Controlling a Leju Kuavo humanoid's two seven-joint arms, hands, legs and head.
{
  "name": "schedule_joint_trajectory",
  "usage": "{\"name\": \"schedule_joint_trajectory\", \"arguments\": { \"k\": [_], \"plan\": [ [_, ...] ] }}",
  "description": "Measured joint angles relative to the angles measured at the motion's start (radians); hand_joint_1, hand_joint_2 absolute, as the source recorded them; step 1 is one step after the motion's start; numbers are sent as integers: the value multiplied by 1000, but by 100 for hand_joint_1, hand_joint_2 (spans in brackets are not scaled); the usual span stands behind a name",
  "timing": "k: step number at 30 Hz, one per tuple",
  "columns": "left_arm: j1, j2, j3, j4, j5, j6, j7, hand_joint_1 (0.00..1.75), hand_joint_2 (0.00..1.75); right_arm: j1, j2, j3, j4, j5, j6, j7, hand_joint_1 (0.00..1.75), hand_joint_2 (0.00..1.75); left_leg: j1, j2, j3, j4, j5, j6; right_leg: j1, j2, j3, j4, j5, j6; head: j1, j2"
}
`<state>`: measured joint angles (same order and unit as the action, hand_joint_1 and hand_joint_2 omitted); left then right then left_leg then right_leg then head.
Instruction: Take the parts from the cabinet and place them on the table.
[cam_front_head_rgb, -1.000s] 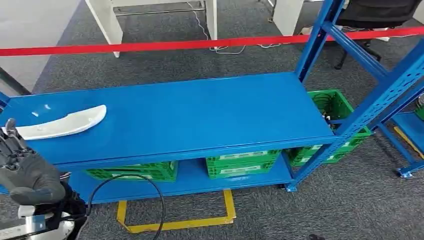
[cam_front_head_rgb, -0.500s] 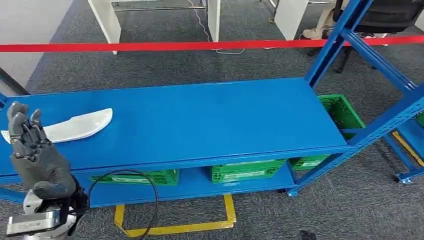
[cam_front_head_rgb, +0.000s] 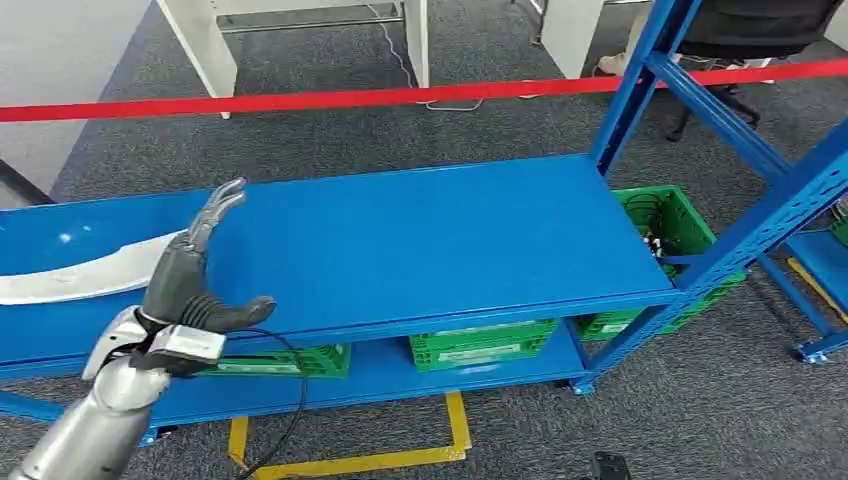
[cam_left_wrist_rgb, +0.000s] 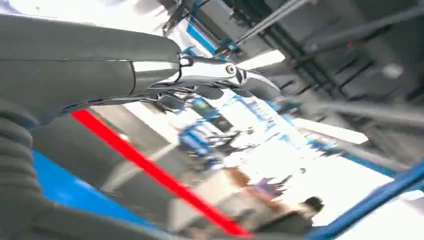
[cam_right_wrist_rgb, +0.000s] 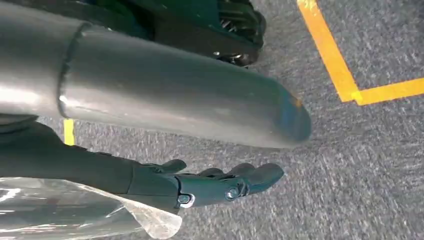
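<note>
The left hand (cam_front_head_rgb: 190, 275) reaches empty, fingers outstretched, over the blue metal shelf (cam_front_head_rgb: 420, 240); at nine o'clock lies a curved white plastic part (cam_front_head_rgb: 70, 280). The right hand (cam_right_wrist_rgb: 210, 187) hangs with fingers extended, holding nothing.

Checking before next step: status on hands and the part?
Left hand open, raised over blue shelf, holding nothing. Right hand open, hanging above floor. White part flat on shelf beside left hand. Nothing between them.

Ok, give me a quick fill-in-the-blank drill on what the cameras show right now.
1. The white part lies on the ____ shelf of the blue rack.
2. The left hand is raised with its fingers apart and holds ____.
3. The crates on the lower shelf are ____ in colour.
4. The right hand hangs over grey ____ marked with yellow tape.

Missing words: top; nothing; green; carpet
</note>
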<state>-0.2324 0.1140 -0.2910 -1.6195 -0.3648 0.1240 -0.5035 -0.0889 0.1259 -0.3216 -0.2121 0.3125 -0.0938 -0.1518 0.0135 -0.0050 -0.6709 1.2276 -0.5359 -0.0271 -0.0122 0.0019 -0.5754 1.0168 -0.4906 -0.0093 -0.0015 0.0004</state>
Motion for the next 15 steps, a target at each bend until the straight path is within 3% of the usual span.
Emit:
{"name": "schedule_joint_trajectory", "arguments": {
  "k": [2,4,6,8,9,11,12,13,14,15],
  "plan": [
    [-41,25,-4,50,-50,-7,32,0,175,-1,0,2,0,8,-1,3,0,0,0,0,69,-164,86,4,0,1,6,0,-4,6,-1,0],
    [-85,51,-8,118,-93,-16,58,0,175,-2,0,5,0,20,-2,12,0,0,-5,1,84,-204,66,12,7,2,-5,6,-4,15,1,0],
    [-107,79,-8,171,-113,-18,65,0,175,0,0,8,0,27,-2,17,0,0,-8,0,79,-199,68,20,4,2,-5,-1,2,25,0,0],
    [-125,90,-8,202,-124,-19,74,0,175,0,0,9,0,29,-2,19,0,0,-1,3,85,-214,77,34,2,2,-15,9,-12,37,0,0],
    [-136,96,-9,219,-137,-19,80,0,175,-1,0,10,0,34,-2,19,0,0,-1,3,84,-215,78,40,2,0,-33,47,-39,40,6,0],
    [-150,106,-10,250,-172,-15,107,0,175,-1,0,12,0,39,-2,20,0,0,-2,3,82,-214,78,45,2,0,-103,200,-109,42,7,0],
    [-153,117,-10,270,-190,-13,117,0,175,1,0,13,0,42,-2,21,0,0,-3,3,82,-214,78,45,2,0,-140,273,-131,44,8,0],
    [-153,126,-11,288,-202,-12,125,0,175,2,0,14,0,44,-1,22,0,0,-3,3,83,-214,78,45,2,1,-160,307,-130,43,8,0],
    [-153,134,-12,304,-208,-12,127,0,175,3,0,15,0,48,-1,22,0,0,-3,3,84,-213,78,45,2,0,-157,294,-108,42,7,0],
    [-153,143,-11,320,-211,-13,127,0,175,3,0,15,0,52,0,22,0,0,-3,3,85,-213,78,44,2,0,-133,237,-67,40,8,0]
  ]
}}
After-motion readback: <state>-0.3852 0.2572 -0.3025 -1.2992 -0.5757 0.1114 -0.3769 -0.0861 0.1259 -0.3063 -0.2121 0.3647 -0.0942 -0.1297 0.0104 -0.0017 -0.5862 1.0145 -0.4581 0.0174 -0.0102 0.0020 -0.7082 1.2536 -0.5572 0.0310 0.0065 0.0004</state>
